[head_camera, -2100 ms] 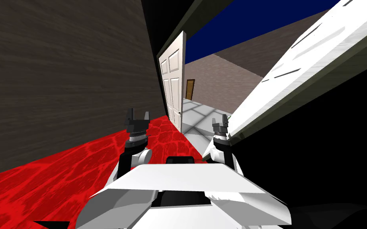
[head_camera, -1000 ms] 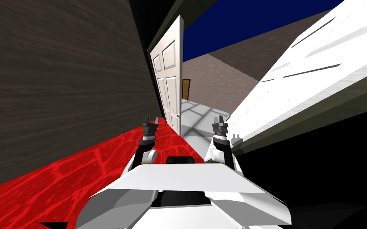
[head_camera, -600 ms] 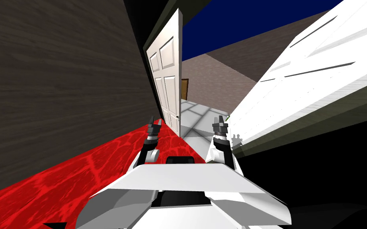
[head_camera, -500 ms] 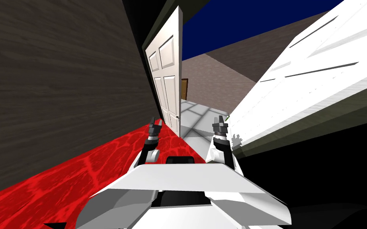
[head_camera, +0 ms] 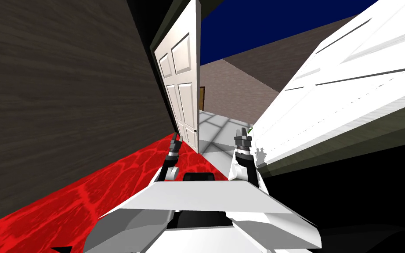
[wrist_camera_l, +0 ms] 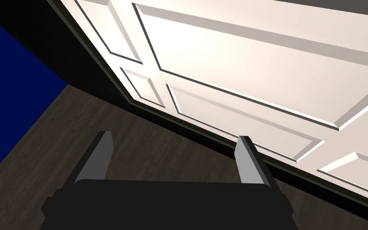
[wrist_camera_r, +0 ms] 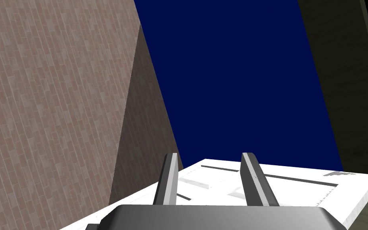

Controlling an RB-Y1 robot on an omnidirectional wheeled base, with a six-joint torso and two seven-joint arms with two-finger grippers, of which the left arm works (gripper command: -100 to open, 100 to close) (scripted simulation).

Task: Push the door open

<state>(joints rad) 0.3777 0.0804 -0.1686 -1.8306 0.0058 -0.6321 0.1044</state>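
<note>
Two doors flank the robot. On its left the white panelled door [head_camera: 182, 83] stands partly open from a dark frame [wrist_camera_l: 155, 115] that borders a dark wood-grain wall [head_camera: 56, 96]. The door's free edge, with a small knob [head_camera: 196, 130] low down, faces the gap ahead.

The left end effector [head_camera: 176, 141] is just beside the door's lower part, over the red floor [head_camera: 109, 184]. In the left wrist view its two fingers [wrist_camera_l: 246, 159] stand fully apart with nothing between them. One finger lines up with the frame's edge, and the door's raised panels lie just beyond. Whether a fingertip touches the door cannot be told.

The right end effector [head_camera: 242, 137] is held up on the other side, close beside a second white door [head_camera: 329, 96] that takes up the right of the head view. Its fingers [wrist_camera_r: 170, 179] are parted by a narrower gap than the left's and hold nothing. That door's white face lies just past them.

Between the two doors a pale tiled floor [head_camera: 217, 131] runs to a brick wall [head_camera: 236, 88] with a small brown door [head_camera: 202, 97] in it, under a flat deep blue area [head_camera: 276, 26].
</note>
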